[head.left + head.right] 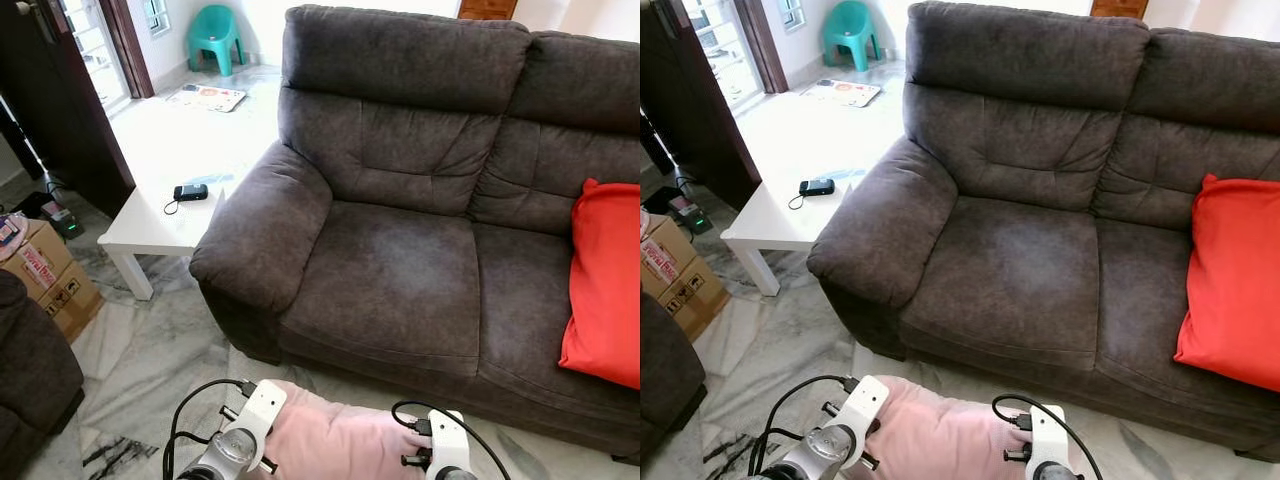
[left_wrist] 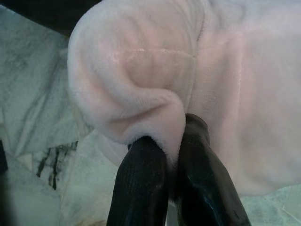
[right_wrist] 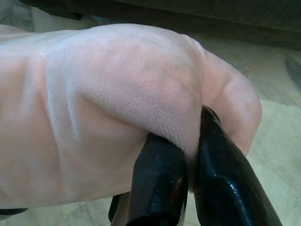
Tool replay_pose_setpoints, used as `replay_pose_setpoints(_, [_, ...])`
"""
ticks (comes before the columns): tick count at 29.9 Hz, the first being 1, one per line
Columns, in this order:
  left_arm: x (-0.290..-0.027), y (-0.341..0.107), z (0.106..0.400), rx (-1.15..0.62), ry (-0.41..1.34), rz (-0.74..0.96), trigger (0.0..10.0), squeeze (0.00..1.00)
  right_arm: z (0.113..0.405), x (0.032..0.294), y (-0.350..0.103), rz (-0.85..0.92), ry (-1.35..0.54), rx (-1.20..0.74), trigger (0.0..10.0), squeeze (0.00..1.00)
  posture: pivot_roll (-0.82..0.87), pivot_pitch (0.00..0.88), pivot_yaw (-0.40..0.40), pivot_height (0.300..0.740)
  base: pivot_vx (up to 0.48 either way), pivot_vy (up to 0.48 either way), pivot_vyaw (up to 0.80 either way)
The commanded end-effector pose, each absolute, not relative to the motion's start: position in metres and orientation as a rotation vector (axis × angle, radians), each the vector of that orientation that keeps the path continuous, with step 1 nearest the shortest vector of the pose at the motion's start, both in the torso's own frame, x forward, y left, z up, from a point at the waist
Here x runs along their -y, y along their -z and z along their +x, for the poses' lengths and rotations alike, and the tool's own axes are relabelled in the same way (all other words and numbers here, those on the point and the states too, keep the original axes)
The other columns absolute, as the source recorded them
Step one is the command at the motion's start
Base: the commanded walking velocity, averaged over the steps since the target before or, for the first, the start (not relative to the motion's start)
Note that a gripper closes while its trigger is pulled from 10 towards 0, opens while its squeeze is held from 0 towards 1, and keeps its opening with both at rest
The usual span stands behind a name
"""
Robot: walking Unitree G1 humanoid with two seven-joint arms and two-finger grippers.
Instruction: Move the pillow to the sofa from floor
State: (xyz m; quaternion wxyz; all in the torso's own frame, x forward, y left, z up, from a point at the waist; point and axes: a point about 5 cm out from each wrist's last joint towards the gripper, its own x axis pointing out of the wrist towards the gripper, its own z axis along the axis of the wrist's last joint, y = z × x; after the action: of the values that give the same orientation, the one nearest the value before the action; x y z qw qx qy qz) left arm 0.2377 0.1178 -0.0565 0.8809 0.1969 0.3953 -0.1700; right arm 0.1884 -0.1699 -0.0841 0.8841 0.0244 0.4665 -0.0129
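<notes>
Marble-tiled living-room floor point(image 1: 150, 350), pale with grey veins, in front of a dark grey sofa point(image 1: 400, 250). On the sofa's right-hand seat, a red cushion point(image 1: 605, 285) leaning against the backrest. Just beside the sofa's left armrest, a low white desk point(image 1: 150, 225) carrying a small dark device point(image 1: 190, 192) with a cord. Beyond the desk, farther from the sofa, a teal plastic chair point(image 1: 215, 35) near a bright doorway and a printed mat point(image 1: 205, 97) lying flat on the floor. Off the sofa's left end, past the desk, cardboard boxes point(image 1: 50, 275) on the floor. Directly before the sofa's front edge, low down and not on the seat, a pale pink plush pillow point(image 1: 335, 440) held between the two silver arms. Left end effector point(image 2: 171, 141) pressed together on a bunched fold of the pillow, both black fingers point(image 2: 141, 183) squeezing the fabric between them, floor tiles visible underneath. Right end effector point(image 3: 190, 155) likewise pinching a fold at the pillow's other side, fingers closed tight on the fleece, with the sofa's dark base in the background. Black cables looping from both white wrist housings, near the sofa's front.
</notes>
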Motion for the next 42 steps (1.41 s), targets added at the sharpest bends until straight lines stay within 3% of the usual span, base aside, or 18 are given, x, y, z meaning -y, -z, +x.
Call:
replay_pose_setpoints(1, [-0.118,0.059,0.235,-0.841,0.367,0.447,10.0,0.0,0.194,0.168,0.081,0.059,0.027,-0.95,10.0,0.0,0.06,0.0,-0.063,0.74,0.0,0.0,0.0])
replay_pose_setpoints(42, [-0.124,0.056,0.24,-0.851,0.326,0.461,10.0,0.0,0.189,0.175,0.084,0.022,0.068,-0.974,10.0,0.0,0.06,0.0,-0.064,0.74,0.0,0.0,0.0])
